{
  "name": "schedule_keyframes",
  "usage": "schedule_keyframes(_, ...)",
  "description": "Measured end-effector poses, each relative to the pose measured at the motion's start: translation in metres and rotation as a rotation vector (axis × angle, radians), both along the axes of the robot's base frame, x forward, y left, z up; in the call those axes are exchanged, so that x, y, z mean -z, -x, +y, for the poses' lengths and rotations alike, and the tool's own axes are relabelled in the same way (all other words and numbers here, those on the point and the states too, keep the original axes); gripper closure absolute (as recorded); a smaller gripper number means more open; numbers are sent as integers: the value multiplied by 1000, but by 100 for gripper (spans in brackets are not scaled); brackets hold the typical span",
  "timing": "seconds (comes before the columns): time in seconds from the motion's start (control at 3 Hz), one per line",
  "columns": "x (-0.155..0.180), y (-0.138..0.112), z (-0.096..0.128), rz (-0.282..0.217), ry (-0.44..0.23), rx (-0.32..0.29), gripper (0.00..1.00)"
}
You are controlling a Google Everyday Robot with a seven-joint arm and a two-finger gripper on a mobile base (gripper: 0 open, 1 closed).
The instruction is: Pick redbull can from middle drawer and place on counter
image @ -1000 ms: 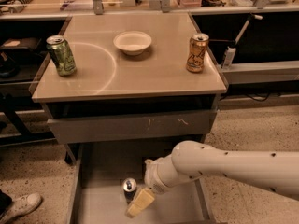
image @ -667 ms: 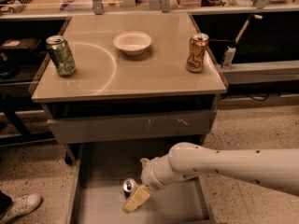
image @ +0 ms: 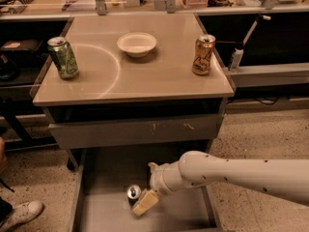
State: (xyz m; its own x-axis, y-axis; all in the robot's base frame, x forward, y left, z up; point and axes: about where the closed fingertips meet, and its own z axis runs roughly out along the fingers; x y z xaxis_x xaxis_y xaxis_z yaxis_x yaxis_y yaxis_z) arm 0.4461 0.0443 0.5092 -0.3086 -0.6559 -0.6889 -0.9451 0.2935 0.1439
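Note:
The redbull can, slim and dark with a silver top, stands upright in the open middle drawer, a grey tray pulled out low under the counter. My gripper reaches down into the drawer from the right on a white arm. It is open, right beside the can on its right side, with one tan finger just below and next to the can. The can is not lifted.
On the counter stand a green can at the left, a white bowl at the back middle and an orange-gold can at the right. A shut grey drawer front sits above the open drawer. A shoe is on the floor at the lower left.
The gripper has shifted slightly within the drawer and stays close beside the can. The can has not moved.

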Motion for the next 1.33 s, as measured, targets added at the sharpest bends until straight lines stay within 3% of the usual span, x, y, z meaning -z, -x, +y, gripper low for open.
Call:
schedule_keyframes(0.33, 25, -13, -1, -23, -53, 32, 0)
schedule_keyframes(0.67, 48, -15, 3, -14, -95, 48, 0)
schedule_keyframes(1.0, 54, -13, 4, -6, -102, 49, 0)
schedule_keyframes(1.33, 59, -11, 12, -33, -119, 33, 0)
